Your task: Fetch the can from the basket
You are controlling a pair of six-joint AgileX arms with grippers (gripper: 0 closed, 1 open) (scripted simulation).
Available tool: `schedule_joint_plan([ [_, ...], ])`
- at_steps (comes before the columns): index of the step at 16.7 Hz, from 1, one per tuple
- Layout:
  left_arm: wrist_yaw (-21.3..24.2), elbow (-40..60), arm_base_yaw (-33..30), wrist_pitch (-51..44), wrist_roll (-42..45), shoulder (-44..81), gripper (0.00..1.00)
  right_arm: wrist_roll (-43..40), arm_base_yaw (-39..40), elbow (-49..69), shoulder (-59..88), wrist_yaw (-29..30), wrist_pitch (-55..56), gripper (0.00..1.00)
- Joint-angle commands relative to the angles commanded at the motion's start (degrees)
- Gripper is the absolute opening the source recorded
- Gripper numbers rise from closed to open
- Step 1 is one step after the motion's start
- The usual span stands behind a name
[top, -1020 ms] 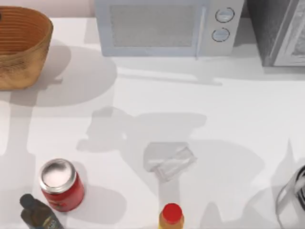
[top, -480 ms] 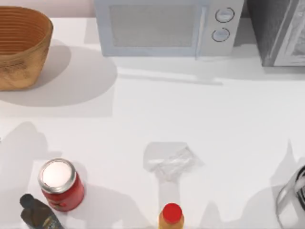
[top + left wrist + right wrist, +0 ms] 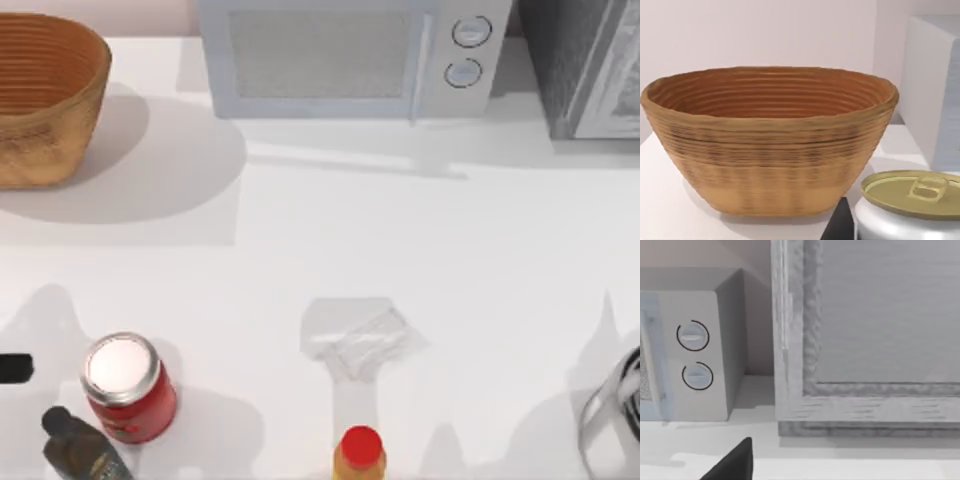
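The can (image 3: 912, 207), small and white with a dull tan-gold top and pull tab, sits very close in the left wrist view, outside the basket. One dark finger (image 3: 839, 226) of my left gripper presses against its side, so the gripper is shut on it. At the table's left edge in the top view, my left gripper (image 3: 14, 368) is a dark shape beside the red can. The basket (image 3: 45, 100), orange-brown ribbed wicker, stands at the far left corner; its inside (image 3: 770, 92) looks bare. A dark part of my right gripper (image 3: 732, 465) lies low before the microwave and cabinet.
A large red can with a silver top (image 3: 125, 385) and a dark bottle (image 3: 80, 450) stand front left. Front centre holds a red-capped bottle (image 3: 360, 452), with a clear glass (image 3: 362, 338) behind it. A microwave (image 3: 340, 55) and grey cabinet (image 3: 590, 65) line the back. A metal vessel (image 3: 615, 420) sits front right.
The arm's shadow slid from the table's middle to the front left. My left gripper has come into the top view at the left edge beside the red can.
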Motion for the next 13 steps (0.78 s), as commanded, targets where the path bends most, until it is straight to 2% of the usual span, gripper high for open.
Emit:
schedule_joint_plan([
  [8, 0.7, 0.8, 0.1, 0.8, 0.1, 1.8, 0.0, 0.0, 0.0, 0.0, 0.0, 0.0, 0.0, 1.0],
  [10, 2.6, 2.8, -0.1, 2.9, 0.2, 5.5, 0.0, 0.0, 0.0, 0.0, 0.0, 0.0, 0.0, 1.0],
  [13, 7.7, 7.8, -0.9, 8.2, 0.3, 15.2, 0.0, 0.0, 0.0, 0.0, 0.0, 0.0, 0.0, 1.0],
])
